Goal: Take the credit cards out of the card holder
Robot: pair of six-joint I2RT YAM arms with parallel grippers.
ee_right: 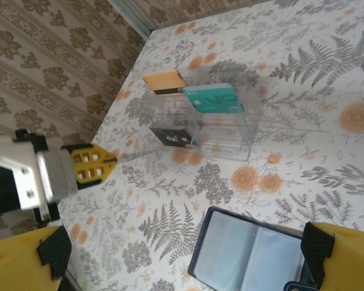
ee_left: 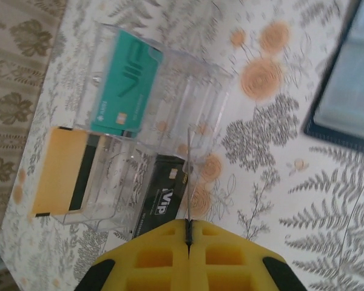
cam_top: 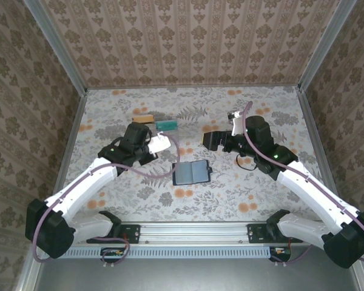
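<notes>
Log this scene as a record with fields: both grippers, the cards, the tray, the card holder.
left gripper: jaws shut on a white card, which its wrist camera sees edge-on
right gripper: jaws open, holding nothing
clear tray: holds a teal card, a tan card and a black card, each in its own compartment
card holder: lying open, inner pockets facing up, apart from both grippers
</notes>
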